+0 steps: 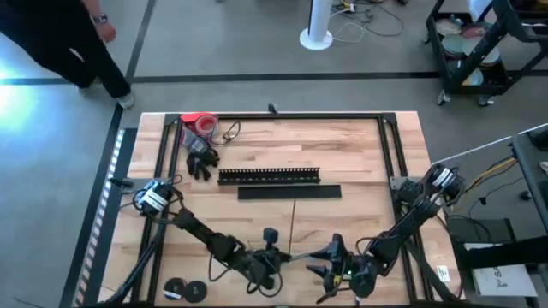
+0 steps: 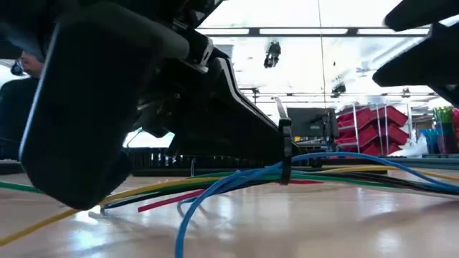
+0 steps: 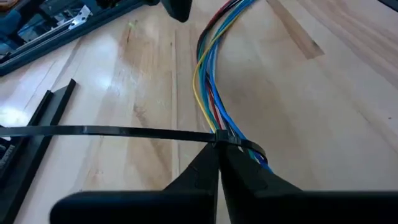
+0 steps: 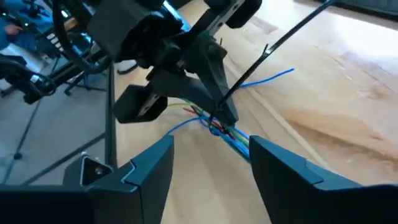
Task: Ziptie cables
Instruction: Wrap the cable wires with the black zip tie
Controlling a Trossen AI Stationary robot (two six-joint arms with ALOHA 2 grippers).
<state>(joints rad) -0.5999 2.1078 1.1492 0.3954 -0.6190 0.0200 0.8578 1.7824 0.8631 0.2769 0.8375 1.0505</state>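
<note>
Cables (image 3: 208, 93) lie on the table's (image 1: 360, 162) near edge, zip tie (image 3: 112, 131) looped round them. Left gripper (image 3: 219, 163): jaws pressed together, pinching the tie at the bundle. Right gripper (image 4: 211, 158): jaws spread, just beside, empty.

Bare wood between the flat black strip and the cables (image 3: 208, 87); left hand (image 3: 219, 163) on the bundle.

Bright overhead light glares off the wooden table (image 2: 287, 222) at 6 o'clock in the low view; the near left gripper (image 2: 237, 136) looms dark, blurred, backlit.
</note>
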